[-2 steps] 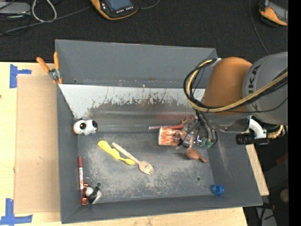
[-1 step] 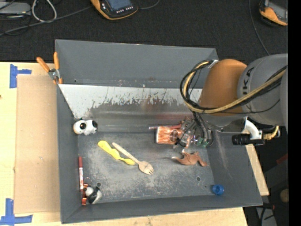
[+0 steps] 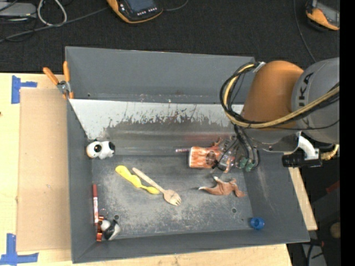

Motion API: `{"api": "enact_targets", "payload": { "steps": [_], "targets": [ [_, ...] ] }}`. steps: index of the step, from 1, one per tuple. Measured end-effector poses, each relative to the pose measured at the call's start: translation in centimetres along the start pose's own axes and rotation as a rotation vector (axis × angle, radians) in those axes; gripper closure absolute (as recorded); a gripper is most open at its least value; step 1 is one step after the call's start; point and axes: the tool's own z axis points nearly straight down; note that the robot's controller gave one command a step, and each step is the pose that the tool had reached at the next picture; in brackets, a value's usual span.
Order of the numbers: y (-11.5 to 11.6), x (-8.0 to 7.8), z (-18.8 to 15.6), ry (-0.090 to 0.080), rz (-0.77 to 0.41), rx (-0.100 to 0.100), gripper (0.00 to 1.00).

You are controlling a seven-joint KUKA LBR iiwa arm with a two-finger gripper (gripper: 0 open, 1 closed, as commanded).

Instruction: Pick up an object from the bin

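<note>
Gripper (image 3: 226, 158) is working low at the right end of an orange striped packet (image 3: 198, 157); spread or closed, cannot tell. Likely risks: it is nudging the packet away rather than catching it, or snagging the brown figure (image 3: 223, 188) just below-right of the packet.

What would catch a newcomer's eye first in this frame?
The arm's orange wrist cover looms over the right side of the grey bin, with the claw low beside an orange striped object near the back wall. On the floor, a yellow utensil and a wooden fork lie side by side. A black-and-white ball sits by the left wall.
</note>
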Motion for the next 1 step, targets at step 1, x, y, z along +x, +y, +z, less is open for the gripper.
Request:
{"api": "enact_targets", "payload": {
  "steps": [1],
  "targets": [
    [0.39, -0.21, -4.04, -0.002, -0.011, 0.0, 1.0]
  ]
}}
